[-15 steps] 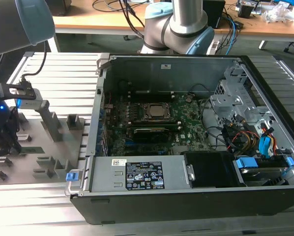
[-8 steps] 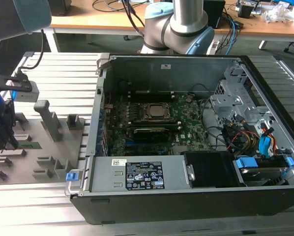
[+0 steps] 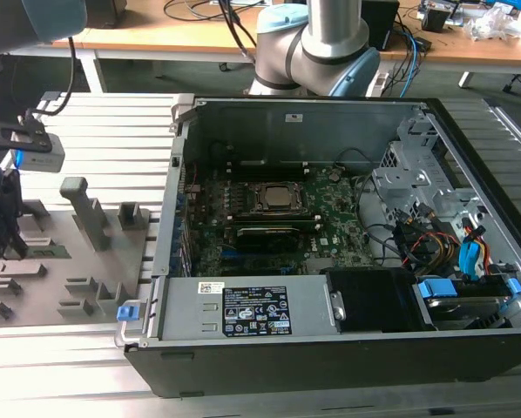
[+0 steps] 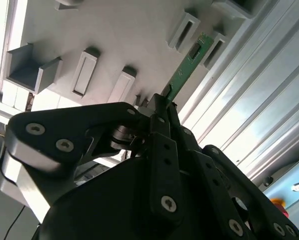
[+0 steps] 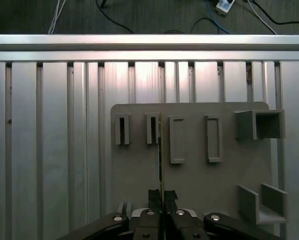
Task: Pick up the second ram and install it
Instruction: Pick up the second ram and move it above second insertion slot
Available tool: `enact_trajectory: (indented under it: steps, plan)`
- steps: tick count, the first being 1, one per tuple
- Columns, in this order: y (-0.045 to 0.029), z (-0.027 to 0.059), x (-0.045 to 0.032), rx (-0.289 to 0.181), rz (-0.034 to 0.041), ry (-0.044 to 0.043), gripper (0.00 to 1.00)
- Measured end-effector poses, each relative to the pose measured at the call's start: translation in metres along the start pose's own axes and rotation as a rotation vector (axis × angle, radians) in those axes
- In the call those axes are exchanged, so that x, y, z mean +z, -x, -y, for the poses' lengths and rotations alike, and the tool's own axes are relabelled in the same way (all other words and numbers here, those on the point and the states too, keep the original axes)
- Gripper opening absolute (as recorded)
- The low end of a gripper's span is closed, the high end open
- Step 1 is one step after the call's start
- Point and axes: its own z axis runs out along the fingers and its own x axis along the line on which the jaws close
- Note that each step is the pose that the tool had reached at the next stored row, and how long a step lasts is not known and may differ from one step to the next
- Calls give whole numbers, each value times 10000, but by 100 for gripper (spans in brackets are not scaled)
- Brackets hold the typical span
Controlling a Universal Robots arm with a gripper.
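Second ram (image 4: 187,65) was held by the gripper (image 4: 162,102) in the second wrist view. The jaws were closed flat on one end of the thin green stick. The rest of it ran straight out ahead of the fingertips, its long axis in line with the fingers. Its far end reached in between two raised slot holders (image 4: 183,31) on the grey plate (image 4: 114,35). Whether it touched them or hung just clear could not be told. The gripper's dark body hid the held end.

In the first wrist view the second ram (image 5: 160,160) was seen edge-on — a thin line running from the gripper (image 5: 162,196) to just beside one slot holder (image 5: 152,129) on the grey plate (image 5: 199,185). Its flat faces were turned out of sight.

In the exterior view the gripper (image 3: 15,244) stood at the exterior view's left edge, over the grey plate (image 3: 86,261). It was well apart from the open computer case (image 3: 330,366) and the motherboard (image 3: 330,209) inside — both lay toward the exterior view's right. The stick could be made out there as a greenish strip at the fingertips, and the frame cut off part of the gripper.
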Motion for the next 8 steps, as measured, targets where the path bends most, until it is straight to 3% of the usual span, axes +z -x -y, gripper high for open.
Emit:
enact_trajectory:
  steps: [6,8]
  plan:
    - [7,-5,-110,0,0,0,14]
    - [12,-8,-177,0,0,-1,14]
